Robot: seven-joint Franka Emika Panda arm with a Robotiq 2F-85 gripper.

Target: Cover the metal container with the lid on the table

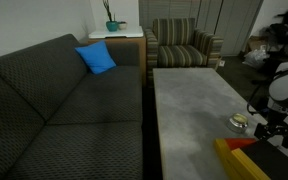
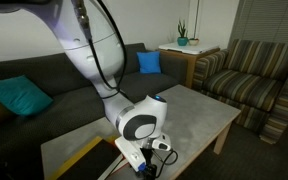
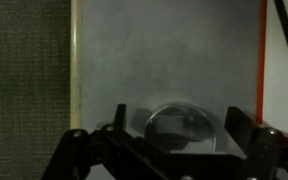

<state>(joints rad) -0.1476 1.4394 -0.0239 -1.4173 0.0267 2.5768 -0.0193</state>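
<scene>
At the table's [image 1: 189, 95] near right end, metal container [image 1: 240, 122] is sitting just beside the yellow block [image 1: 242, 160]. Claw [image 3: 166, 140] is hanging low next to it, fingers [image 3: 249, 135] standing wide apart, straddling a round shiny shape [image 3: 179, 122] in wrist view; contact unclear.

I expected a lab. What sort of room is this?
Probably a living room or lounge: a long dark grey fabric sofa with a blue square cushion, a striped upholstered armchair, and a long light grey table.
</scene>
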